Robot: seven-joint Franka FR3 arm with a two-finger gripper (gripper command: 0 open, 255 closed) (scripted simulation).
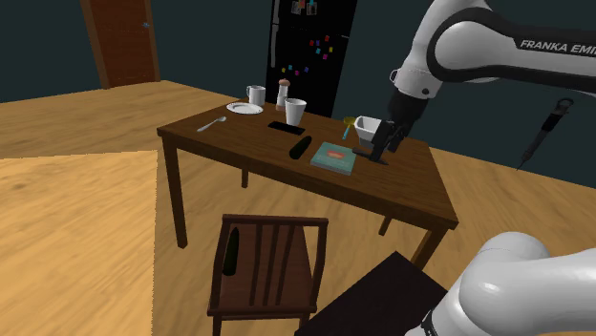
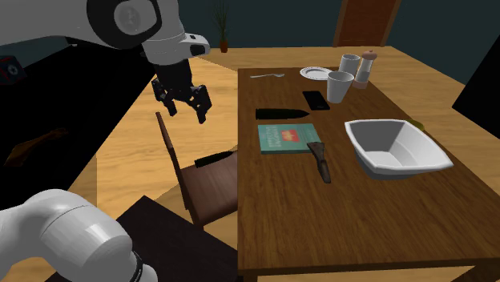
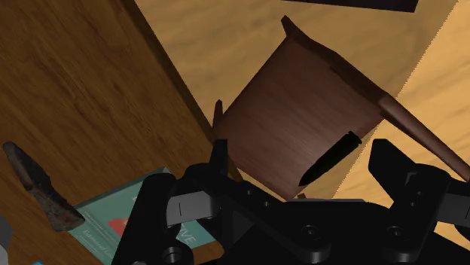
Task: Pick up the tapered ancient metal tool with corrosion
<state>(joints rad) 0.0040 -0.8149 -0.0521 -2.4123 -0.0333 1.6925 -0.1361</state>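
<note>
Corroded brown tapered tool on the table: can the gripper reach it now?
Probably yes. The corroded brown tapered tool lies exposed on the wooden table beside the teal book; the open black gripper hangs above the wooden chair, with nothing between.

Soft, even light fills the room: dark walls stay dim and the wooden floor (image 1: 76,220) glows warm, paler at the shoulder view's lower left. In the second exterior view, deep shadow covers the floor at left. The white arm (image 2: 64,232) is brightest and smoothly shaded, without glare. The black gripper (image 3: 301,158) shows only faint edge highlights. The floor's shadow edge is saw-toothed in the wrist view.
</note>
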